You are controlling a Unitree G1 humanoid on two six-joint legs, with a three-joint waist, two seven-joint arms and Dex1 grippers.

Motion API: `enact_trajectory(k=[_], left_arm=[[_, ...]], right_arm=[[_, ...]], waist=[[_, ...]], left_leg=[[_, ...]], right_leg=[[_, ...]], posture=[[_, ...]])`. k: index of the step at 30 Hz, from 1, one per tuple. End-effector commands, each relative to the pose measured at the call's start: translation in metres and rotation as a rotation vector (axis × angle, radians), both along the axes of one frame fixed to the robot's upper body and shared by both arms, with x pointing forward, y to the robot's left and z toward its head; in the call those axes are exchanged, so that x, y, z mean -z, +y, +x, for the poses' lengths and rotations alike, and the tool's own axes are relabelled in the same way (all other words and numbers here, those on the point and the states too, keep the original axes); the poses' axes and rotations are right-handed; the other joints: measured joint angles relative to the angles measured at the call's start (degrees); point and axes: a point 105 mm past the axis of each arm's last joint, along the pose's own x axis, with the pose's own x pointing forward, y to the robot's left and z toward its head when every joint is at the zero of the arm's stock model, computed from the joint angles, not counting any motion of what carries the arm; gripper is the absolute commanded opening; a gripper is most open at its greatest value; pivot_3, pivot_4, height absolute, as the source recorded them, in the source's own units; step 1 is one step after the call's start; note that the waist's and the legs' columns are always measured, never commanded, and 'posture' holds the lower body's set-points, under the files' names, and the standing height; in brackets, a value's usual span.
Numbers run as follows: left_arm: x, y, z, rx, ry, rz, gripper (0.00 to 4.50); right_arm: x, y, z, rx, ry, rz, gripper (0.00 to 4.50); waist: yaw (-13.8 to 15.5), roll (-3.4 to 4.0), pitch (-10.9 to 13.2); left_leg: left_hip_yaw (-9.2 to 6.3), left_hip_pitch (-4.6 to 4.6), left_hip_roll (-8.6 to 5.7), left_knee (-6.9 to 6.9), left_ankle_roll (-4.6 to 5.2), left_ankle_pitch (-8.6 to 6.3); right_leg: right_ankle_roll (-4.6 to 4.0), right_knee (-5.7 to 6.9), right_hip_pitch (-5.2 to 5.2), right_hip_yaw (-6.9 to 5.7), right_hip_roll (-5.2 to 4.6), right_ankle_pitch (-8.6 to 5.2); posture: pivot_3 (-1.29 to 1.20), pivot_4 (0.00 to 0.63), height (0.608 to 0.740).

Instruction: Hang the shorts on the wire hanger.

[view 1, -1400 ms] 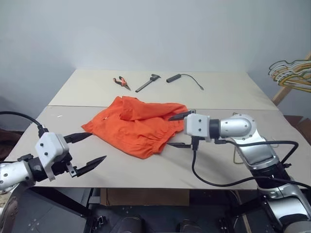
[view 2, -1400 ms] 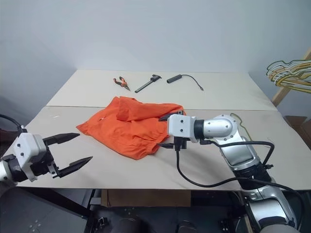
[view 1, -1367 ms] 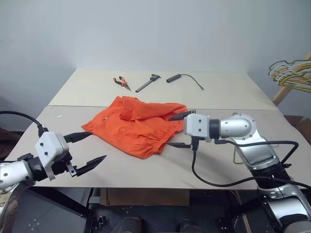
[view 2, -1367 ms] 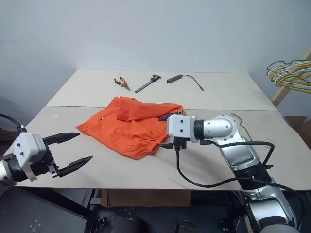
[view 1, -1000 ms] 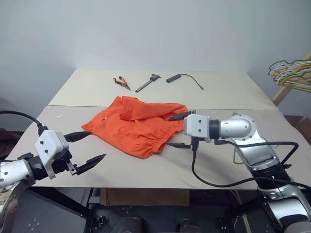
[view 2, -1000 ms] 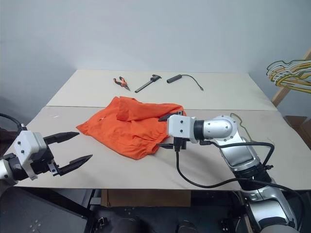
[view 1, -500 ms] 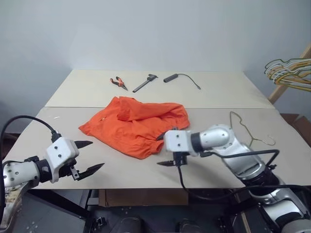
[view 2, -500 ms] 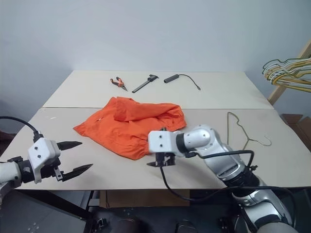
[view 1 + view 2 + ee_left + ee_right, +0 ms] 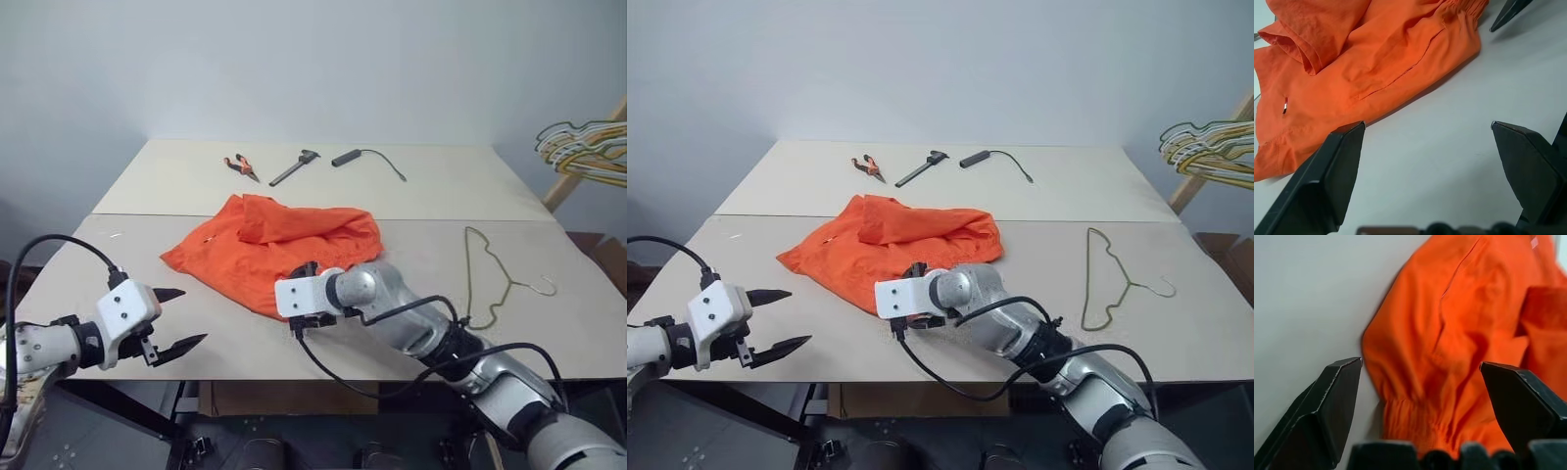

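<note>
The orange shorts (image 9: pixel 265 245) lie crumpled in the middle of the table, gathered waistband toward the near right. The wire hanger (image 9: pixel 487 279) lies flat on the table to their right, hook toward the right edge. My right gripper (image 9: pixel 302 299) hangs low at the shorts' near edge. Its wrist view shows it open (image 9: pixel 1421 363), fingers standing on either side of the waistband corner (image 9: pixel 1415 421). My left gripper (image 9: pixel 195 314) is open over bare table at the near left, short of the shorts' hem (image 9: pixel 1312 112).
Orange-handled pliers (image 9: pixel 243 165), a black tool (image 9: pixel 294 167) and a black handle with a cable (image 9: pixel 362 157) lie at the table's far side. A bunch of coloured wire hangers (image 9: pixel 588 152) hangs on a wooden rack at the right. The table's front edge (image 9: pixel 294 377) is close below both grippers.
My right gripper has swung left and down from the shorts' right side to their near edge, uncovering the wire hanger. The left gripper has sunk slightly.
</note>
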Motion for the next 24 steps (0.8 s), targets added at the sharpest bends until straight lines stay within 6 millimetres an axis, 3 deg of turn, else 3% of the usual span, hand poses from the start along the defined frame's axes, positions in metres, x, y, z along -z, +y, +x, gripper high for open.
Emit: enact_trajectory(k=[1, 6, 11, 16, 24], left_arm=[[-0.006, -0.004, -0.001, 0.020, -0.030, 0.009, 4.50], [-0.005, -0.003, -0.002, 0.010, -0.026, 0.010, 4.50], [-0.006, -0.002, 0.000, 0.007, -0.030, 0.013, 4.50], [-0.005, 0.003, 0.007, -0.003, -0.048, 0.043, 4.50], [0.003, 0.032, 0.024, 0.041, -0.063, 0.264, 4.50]], right_arm=[[-0.003, 0.003, 0.006, 0.000, -0.060, -0.025, 3.56], [0.009, -0.006, 0.013, 0.014, -0.096, -0.097, 1.86], [0.003, -0.008, 0.017, 0.016, -0.112, -0.081, 0.04], [-0.002, -0.022, 0.005, -0.114, -0.179, -0.097, 0.01], [-0.015, -0.069, -0.008, -0.263, -0.246, -0.064, 0.01]], waist=[[-0.1, 0.00, 0.0], [-0.4, -0.01, 0.0], [-0.9, -0.03, 0.0], [-1.0, -0.04, 0.0], [-1.5, -0.09, -0.1]], left_leg=[[0.00, 0.00, 0.01, 0.00, -0.02, 0.00], [-0.03, 0.00, 0.07, -0.03, -0.07, 0.01], [-0.06, 0.01, 0.12, -0.05, -0.12, 0.02], [-0.12, 0.00, 0.11, -0.08, -0.13, 0.02], [-0.14, 0.16, 0.10, -0.24, -0.16, 0.05]], right_leg=[[-0.01, 0.01, -0.01, -0.01, 0.00, 0.00], [-0.07, 0.05, -0.04, -0.04, 0.07, -0.04], [-0.13, 0.09, -0.04, -0.06, 0.12, -0.07], [-0.14, 0.05, -0.01, -0.10, 0.13, -0.08], [-0.21, -0.02, 0.08, -0.13, 0.14, -0.12]], posture=[[0.21, 0.000, 0.740], [0.21, 0.000, 0.740], [0.20, 0.000, 0.740], [0.19, 0.000, 0.740], [0.17, 0.000, 0.740]])
